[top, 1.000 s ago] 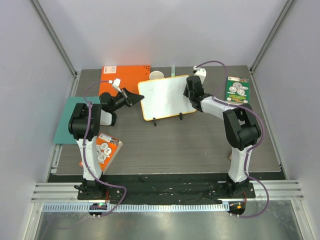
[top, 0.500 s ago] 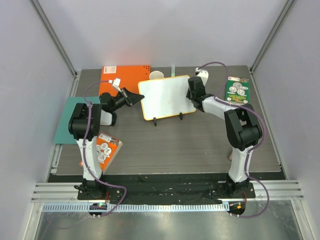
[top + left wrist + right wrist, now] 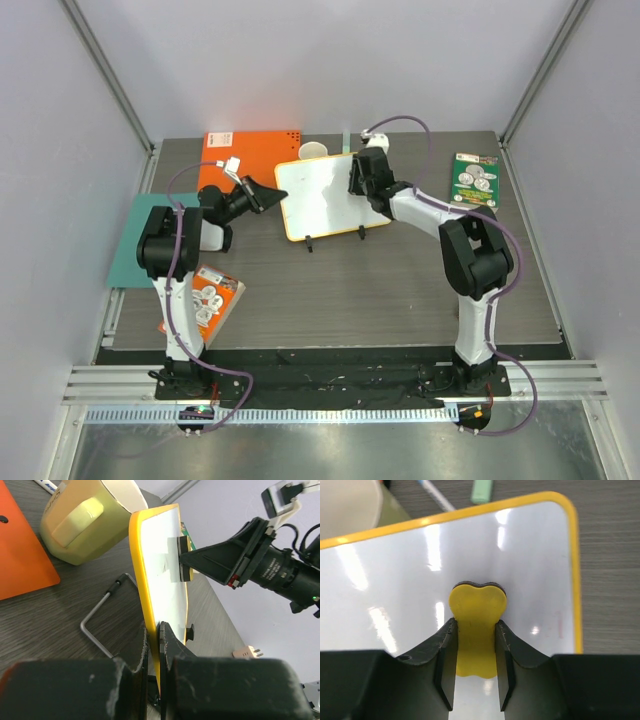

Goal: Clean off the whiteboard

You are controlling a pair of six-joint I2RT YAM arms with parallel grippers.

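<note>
Far left there's a teal sheet (image 3: 128, 240) hanging off the table edge, an orange packet (image 3: 214, 298) near the left arm's base, and an orange notebook (image 3: 250, 155) flat at the far side. The left gripper (image 3: 153, 636) is pinched tight on the yellow rim at the left edge of the whiteboard (image 3: 320, 195), which stands tilted at the far middle of the table. The only container is a cream cup (image 3: 313, 151) just behind the board; from overhead it's too small to see what's in it, and the left wrist view only catches its outside. On the board's right half, the right gripper (image 3: 475, 632) is clamped on a yellow eraser (image 3: 476, 615), pressed flat against the white face. Well off to the right lies a green packet (image 3: 474, 178). The left wrist view shows the board edge-on, with the eraser pad touching it and a bent wire stand (image 3: 100, 625) behind. The right wrist view shows a marker (image 3: 436, 495) and a pale green thing (image 3: 481, 491) beyond the board's top rim, plus a faint reddish trace (image 3: 559, 625) by the right rim.
</note>
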